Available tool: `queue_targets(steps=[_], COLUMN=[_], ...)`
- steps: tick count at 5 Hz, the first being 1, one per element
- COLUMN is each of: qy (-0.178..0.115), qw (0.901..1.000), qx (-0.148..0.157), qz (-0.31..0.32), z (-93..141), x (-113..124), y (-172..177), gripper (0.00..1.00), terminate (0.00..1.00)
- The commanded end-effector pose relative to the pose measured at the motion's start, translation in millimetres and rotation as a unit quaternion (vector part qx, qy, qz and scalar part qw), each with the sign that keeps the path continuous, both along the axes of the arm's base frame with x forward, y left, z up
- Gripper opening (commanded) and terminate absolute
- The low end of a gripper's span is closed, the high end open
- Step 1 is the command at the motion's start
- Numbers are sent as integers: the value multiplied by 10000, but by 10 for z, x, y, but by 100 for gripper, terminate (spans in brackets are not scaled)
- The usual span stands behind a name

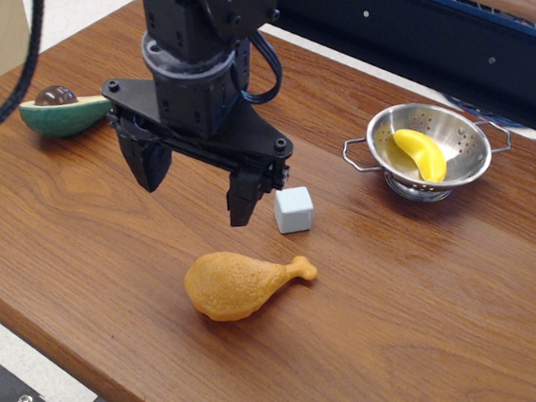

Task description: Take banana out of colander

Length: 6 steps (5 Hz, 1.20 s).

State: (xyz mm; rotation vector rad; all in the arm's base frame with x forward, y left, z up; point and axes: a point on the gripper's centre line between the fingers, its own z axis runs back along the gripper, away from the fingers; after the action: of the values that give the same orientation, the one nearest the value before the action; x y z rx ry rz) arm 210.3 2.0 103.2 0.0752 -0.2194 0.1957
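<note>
The bright-yellow toy banana point(421, 153) lies inside the shiny steel colander point(464, 139), which stands at the right rear of the wooden table. My black gripper point(197, 183) hangs over the left middle of the table, well to the left of the colander. Its two fingers are spread apart and nothing is between them.
An orange-tan toy drumstick point(239, 284) lies just below the gripper. A small white cube point(293, 209) sits next to the right finger. A toy avocado half point(63, 111) lies at the left. The table's front edge runs diagonally at the lower left. A dark rail borders the back.
</note>
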Motion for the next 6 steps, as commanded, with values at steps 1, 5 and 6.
queue_targets(steps=[1, 5, 6], qy=[0, -101, -199], qw=[10000, 9905, 9863], qx=[0, -702, -683], qz=[0, 1175, 1488], z=[0, 343, 218], x=[0, 1384, 1646], y=[0, -832, -872], gripper=[100, 100, 100], terminate=[0, 0, 0])
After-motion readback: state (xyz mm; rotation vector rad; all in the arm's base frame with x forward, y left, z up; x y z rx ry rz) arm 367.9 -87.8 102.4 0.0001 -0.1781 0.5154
